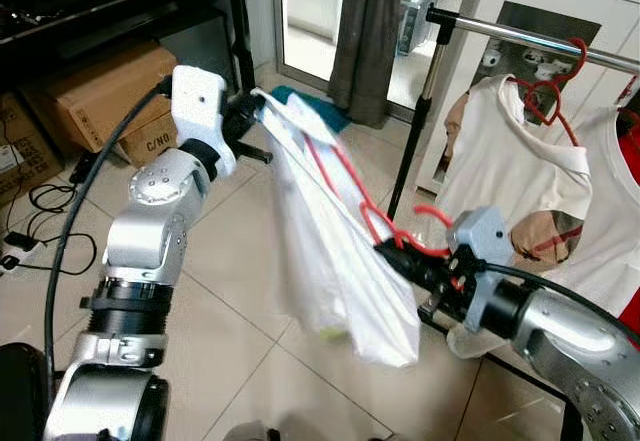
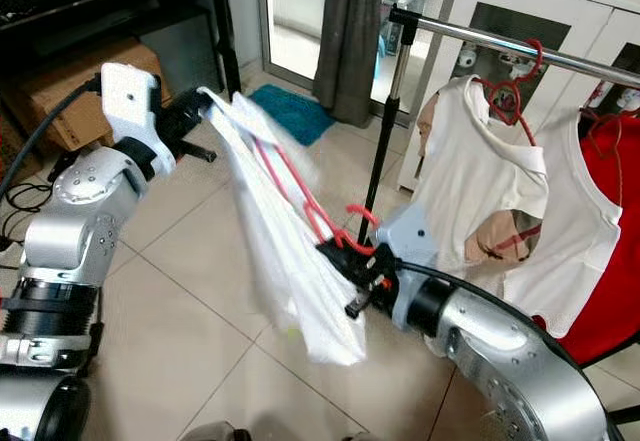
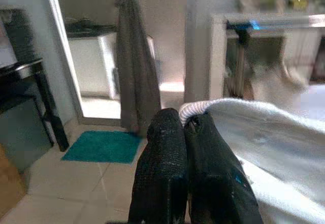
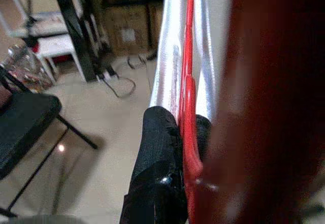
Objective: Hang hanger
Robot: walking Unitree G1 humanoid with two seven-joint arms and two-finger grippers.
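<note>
A red hanger (image 1: 345, 183) carries a white garment (image 1: 340, 271) that hangs between my two arms, above the tiled floor. My left gripper (image 1: 252, 111) is shut on the garment's white collar edge (image 3: 195, 111) at the hanger's upper left end. My right gripper (image 1: 392, 251) is shut on the hanger near its red hook (image 1: 432, 216); the red bar (image 4: 189, 102) sits between its black fingers (image 4: 157, 137). The chrome clothes rail (image 1: 520, 39) runs at the upper right, above and beyond the hook.
Two white shirts (image 1: 510, 171) on red hangers (image 1: 545, 86) hang on the rail, with a red garment (image 2: 610, 291) at the far right. The rail's black post (image 1: 415, 131) stands behind the held garment. Cardboard boxes (image 1: 100, 91), cables and a black shelf sit at the left; a grey curtain (image 1: 368, 31) and teal mat (image 2: 290, 111) behind.
</note>
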